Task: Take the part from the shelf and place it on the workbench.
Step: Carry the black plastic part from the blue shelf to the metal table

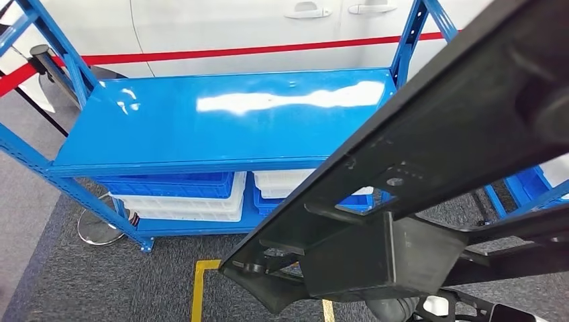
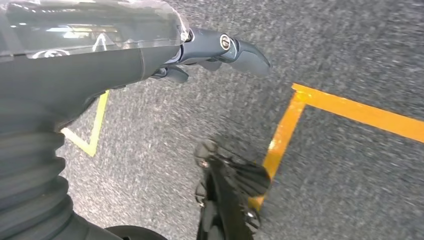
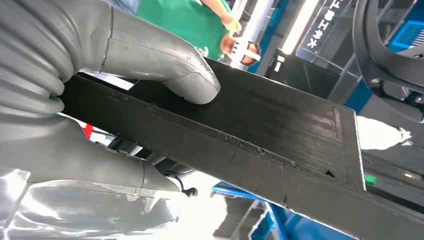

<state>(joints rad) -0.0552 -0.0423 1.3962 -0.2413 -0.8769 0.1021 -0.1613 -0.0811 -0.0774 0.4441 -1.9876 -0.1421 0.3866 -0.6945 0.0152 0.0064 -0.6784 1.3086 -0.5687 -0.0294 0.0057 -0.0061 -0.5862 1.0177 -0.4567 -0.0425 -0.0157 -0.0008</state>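
Long black moulded plastic part (image 1: 429,154) already off the blue metal shelf (image 1: 221,114) and up in the air, clamped in the right hand (image 3: 100,100); thick grey thumb (image 3: 165,70) pressed on one flat face, rest of the hand wrapped under the other, so a firm hold by the look of it; grip sits near one end of the part, going by the right wrist view.

Long axis running diagonally across the head view, low end down near the yellow floor tape (image 1: 201,288) on the grey carpet (image 1: 100,282), high end rising off toward the right side; most of the length sticking out well past the hand, so probably a fair bit of leverage on that grip.

Left hand (image 2: 220,50) hanging by the side over the carpet, holding nothing, fingers loosely apart; right hand clearly the one doing the work.

Shelf's top deck bare and glossy, blue and white plastic bins (image 1: 181,194) on the lower level; workbench not spotted, so likely a turn and a carry left before set-down.
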